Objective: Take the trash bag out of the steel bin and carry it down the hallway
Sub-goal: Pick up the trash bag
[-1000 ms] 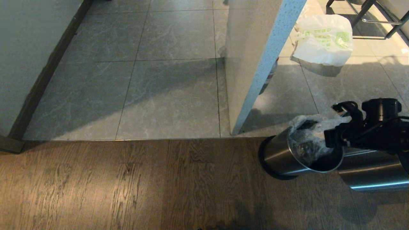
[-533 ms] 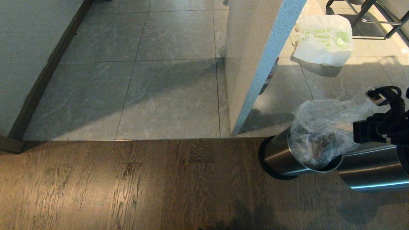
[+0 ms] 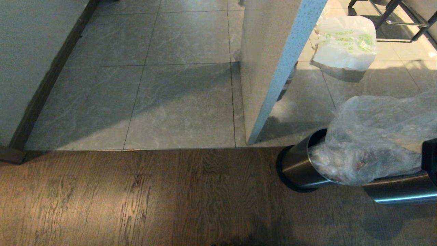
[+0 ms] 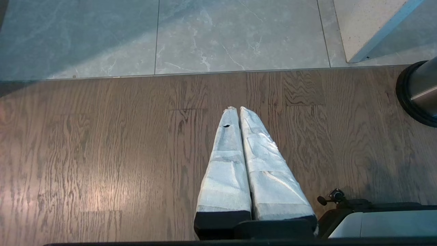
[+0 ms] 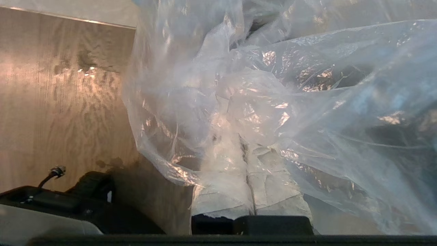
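The trash bag (image 3: 375, 136) is a thin, clear, crinkled plastic liner with a greyish see-through sheen. Its lower part sits in the mouth of the steel bin (image 3: 297, 167), while the rest billows up and out toward the right edge of the head view, with dark and pale contents faintly visible through the film near the bin's opening. The steel bin is a small round brushed-steel can with a black base ring, standing on the wood floor right at its edge with the grey marble-look tiles of the hallway (image 3: 181, 102).
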Motion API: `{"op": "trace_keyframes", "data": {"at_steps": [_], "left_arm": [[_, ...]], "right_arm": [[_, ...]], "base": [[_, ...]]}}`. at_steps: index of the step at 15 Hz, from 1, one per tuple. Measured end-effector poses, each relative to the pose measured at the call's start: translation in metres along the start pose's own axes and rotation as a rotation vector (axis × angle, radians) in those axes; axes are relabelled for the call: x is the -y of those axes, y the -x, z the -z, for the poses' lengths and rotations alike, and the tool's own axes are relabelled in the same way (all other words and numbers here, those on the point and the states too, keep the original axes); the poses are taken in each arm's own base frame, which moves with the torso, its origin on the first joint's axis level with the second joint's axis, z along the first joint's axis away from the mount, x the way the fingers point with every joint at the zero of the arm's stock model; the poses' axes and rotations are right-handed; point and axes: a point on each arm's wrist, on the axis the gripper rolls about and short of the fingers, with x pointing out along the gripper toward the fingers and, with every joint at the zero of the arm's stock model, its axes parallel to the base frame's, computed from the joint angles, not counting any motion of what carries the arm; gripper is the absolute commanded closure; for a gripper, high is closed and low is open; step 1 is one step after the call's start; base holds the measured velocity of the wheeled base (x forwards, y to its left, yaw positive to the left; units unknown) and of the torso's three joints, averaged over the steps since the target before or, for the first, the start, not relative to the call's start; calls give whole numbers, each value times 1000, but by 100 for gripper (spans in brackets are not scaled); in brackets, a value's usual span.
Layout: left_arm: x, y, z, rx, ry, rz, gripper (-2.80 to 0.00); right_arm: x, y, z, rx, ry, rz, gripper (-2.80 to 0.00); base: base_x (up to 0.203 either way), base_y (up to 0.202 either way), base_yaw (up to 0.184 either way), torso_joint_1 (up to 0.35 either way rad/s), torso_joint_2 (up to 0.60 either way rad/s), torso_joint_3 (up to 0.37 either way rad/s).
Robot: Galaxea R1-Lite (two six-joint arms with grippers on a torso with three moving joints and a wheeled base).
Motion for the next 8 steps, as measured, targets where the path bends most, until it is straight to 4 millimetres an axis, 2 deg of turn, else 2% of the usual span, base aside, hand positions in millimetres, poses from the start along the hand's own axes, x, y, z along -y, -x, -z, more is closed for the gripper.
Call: {"op": "trace_keyframes", "data": {"at_steps": [4, 8], "left_arm": [[0, 0, 0, 0, 0, -1, 0], [0, 0, 0, 0, 0, 0, 0]], "right_arm": [[-17, 42, 11, 11, 3, 52, 0], [-34, 79, 29, 94, 35, 117, 0]], "base": [[0, 0, 0, 0, 0, 0], [0, 0, 0, 0, 0, 0]]}}
